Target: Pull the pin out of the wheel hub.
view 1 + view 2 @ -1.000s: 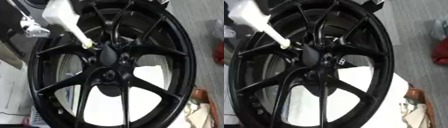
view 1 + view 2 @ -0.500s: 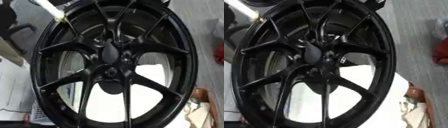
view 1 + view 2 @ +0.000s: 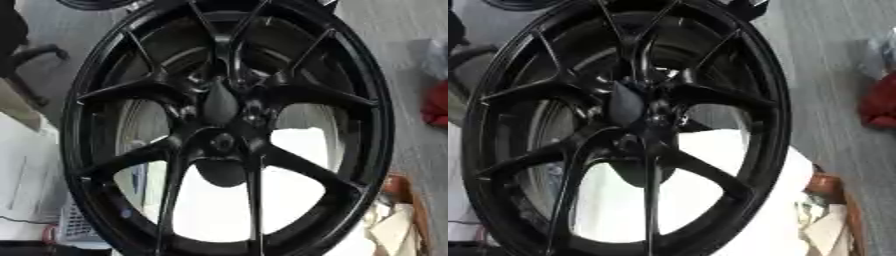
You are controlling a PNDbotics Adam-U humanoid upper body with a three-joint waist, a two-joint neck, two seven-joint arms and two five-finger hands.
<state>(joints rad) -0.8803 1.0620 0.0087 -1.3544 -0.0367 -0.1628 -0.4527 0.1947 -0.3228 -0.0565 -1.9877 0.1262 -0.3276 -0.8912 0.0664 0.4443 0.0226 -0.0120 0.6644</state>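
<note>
Since no hand is being shown in either view, nothing can be told of the fingers. The white surface [image 3: 219, 210] is being seen farther off, through the spokes. The wheel [image 3: 229, 125] is being laid flat on it, hub [image 3: 220, 107] facing the camera. No pin is being seen; a blind reach could be knocking the wheel.

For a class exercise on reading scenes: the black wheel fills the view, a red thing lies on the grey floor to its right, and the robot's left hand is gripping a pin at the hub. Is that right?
Not quite. No robot hand shows in either eye view, and nothing grips the hub; I can make out no pin there. The rest holds: the left eye view shows the black wheel filling the picture, with a red thing on the grey floor to its right.
</note>
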